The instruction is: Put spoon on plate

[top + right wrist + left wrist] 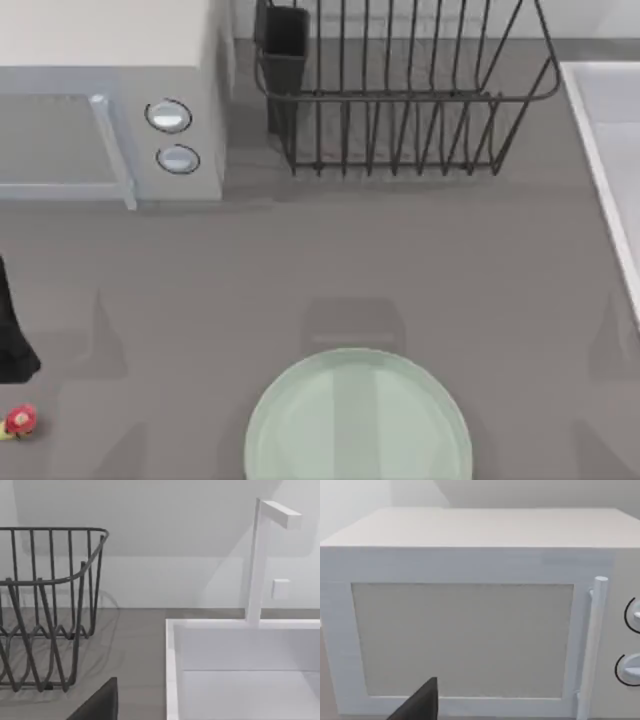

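Spoon's red-and-yellow knob (19,420) sat at the table's far left edge, well apart from the mint-green plate (300,420); I couldn't tell either gripper's finger state.

Tabletop layout, seen from above

The plate (358,420) lies on the tabletop (300,270) at the near edge, about midway across. The spoon (18,421) lies at the far left edge, level with the plate and well apart from it, just below the left arm (12,335). The microwave (110,110) stands at the back left, the dish rack (400,90) beside it at the back centre, and the sink (610,150) runs along the right side, its faucet (260,560) behind the basin.
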`<state>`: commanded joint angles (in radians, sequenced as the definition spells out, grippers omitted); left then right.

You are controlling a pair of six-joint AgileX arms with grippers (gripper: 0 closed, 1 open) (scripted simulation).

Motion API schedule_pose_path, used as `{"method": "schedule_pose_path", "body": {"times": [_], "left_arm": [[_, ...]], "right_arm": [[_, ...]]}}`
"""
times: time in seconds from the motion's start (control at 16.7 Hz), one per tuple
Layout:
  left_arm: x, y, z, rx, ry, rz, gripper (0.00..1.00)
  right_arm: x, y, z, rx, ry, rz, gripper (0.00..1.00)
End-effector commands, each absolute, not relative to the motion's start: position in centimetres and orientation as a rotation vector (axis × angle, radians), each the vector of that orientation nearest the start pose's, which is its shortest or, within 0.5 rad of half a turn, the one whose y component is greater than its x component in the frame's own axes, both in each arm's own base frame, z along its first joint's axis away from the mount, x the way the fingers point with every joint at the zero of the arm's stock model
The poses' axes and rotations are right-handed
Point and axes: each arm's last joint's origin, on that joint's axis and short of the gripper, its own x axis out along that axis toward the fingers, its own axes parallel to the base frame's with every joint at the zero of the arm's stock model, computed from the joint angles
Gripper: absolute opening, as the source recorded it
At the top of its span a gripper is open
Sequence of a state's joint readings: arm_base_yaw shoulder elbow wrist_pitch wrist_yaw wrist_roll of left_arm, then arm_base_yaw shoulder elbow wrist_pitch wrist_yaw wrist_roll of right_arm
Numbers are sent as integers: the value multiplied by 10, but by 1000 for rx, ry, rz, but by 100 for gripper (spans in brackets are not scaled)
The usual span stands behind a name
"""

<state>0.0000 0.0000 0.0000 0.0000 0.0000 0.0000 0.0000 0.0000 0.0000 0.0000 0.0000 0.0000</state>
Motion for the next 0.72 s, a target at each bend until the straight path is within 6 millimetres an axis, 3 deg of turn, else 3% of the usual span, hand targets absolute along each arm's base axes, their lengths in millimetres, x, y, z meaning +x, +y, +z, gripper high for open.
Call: {"method": "schedule_pose_path", "body": {"times": [0.36, 0.72], "left_arm": [[108, 1, 169, 107, 123, 17, 100], [129, 12, 186, 521, 624, -90, 100]], "right_arm": [[106, -1, 160, 0, 0, 0, 100], [106, -1, 160, 0, 0, 0, 100]]}}
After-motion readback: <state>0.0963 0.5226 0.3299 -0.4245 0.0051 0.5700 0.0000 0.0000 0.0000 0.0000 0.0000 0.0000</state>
